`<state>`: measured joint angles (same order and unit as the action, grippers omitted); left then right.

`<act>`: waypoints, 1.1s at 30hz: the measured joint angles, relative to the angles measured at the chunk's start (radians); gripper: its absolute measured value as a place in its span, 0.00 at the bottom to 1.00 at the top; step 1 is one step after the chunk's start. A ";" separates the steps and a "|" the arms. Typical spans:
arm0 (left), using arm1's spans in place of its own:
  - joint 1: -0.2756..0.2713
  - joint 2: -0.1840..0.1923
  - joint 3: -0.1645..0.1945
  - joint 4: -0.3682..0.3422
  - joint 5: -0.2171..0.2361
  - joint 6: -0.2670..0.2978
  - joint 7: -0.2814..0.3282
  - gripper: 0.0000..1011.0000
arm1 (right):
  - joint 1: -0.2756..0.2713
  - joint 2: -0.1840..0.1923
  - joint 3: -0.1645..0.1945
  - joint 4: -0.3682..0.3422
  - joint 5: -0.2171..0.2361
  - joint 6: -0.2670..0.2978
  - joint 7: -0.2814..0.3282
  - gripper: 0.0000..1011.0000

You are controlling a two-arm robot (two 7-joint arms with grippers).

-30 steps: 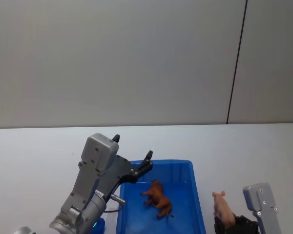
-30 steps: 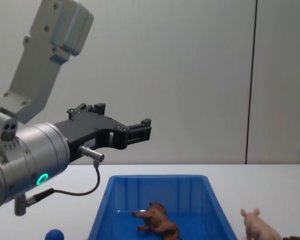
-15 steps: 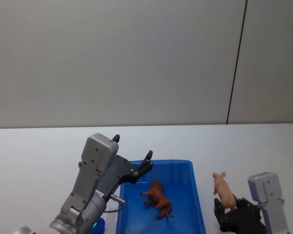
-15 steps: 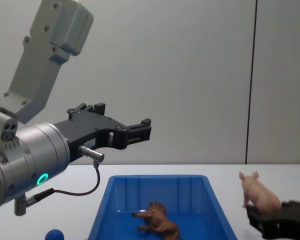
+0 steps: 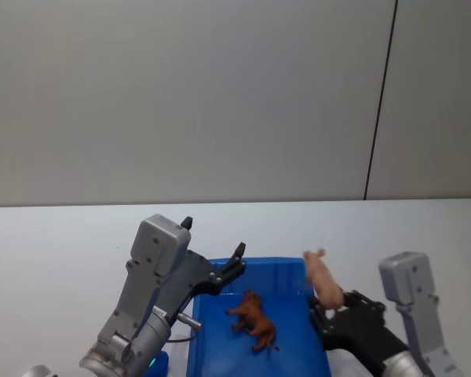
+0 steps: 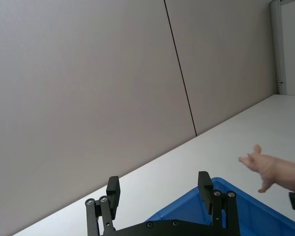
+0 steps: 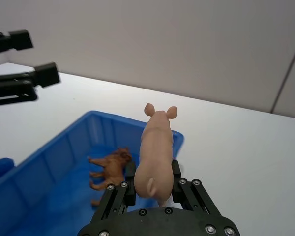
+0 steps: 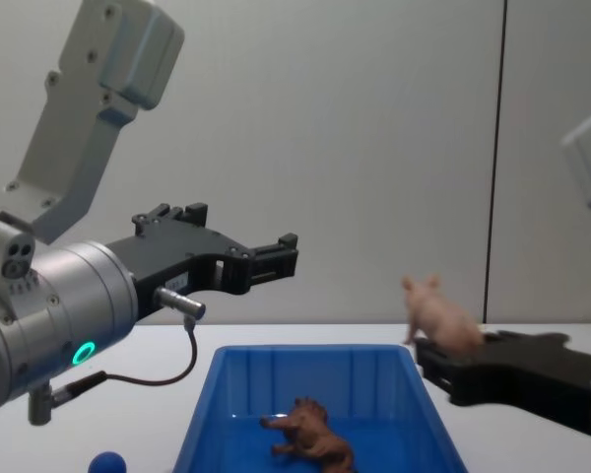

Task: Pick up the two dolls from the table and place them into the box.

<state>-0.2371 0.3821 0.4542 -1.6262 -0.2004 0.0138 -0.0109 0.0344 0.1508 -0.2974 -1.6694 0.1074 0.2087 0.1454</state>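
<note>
Two dolls are accounted for in the head view: the brown lion (image 5: 253, 318) lies on its side on the floor of the box (image 5: 282, 275), while the pink pig (image 5: 322, 281) is held clear of the table (image 5: 63, 243), just above the box's right rim, pinched in the right gripper (image 5: 326, 310). The left gripper (image 5: 213, 237) hangs over the box's far left corner, spread and empty. From the left wrist, those two fingers stand well apart with nothing between them, and the pig shows beyond the blue rim, snout leading. From the right wrist, the black fingers (image 7: 130, 172) press on the pig's flanks near its hindquarters, the body upright and pointing toward the box, where the lion lies below; a small blue ball (image 7: 2, 164) sits outside the box's left wall. In the chest view the pig rides on the right gripper above the box's right end, not yet lowered inside. The pig looks like rigid, light, smooth plastic, so I judge it will not deform but may slip or pivot if squeezed on a curve; the broad flanks are the sound place to hold it, not the thin legs, ears or tail.
</note>
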 joint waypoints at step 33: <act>0.000 0.000 0.000 0.000 0.000 0.000 0.000 0.99 | 0.109 -0.054 0.005 0.122 -0.010 0.035 0.004 0.99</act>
<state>-0.2371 0.3821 0.4542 -1.6262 -0.2004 0.0138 -0.0109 0.1431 0.0972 -0.2920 -1.5476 0.0979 0.2432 0.1497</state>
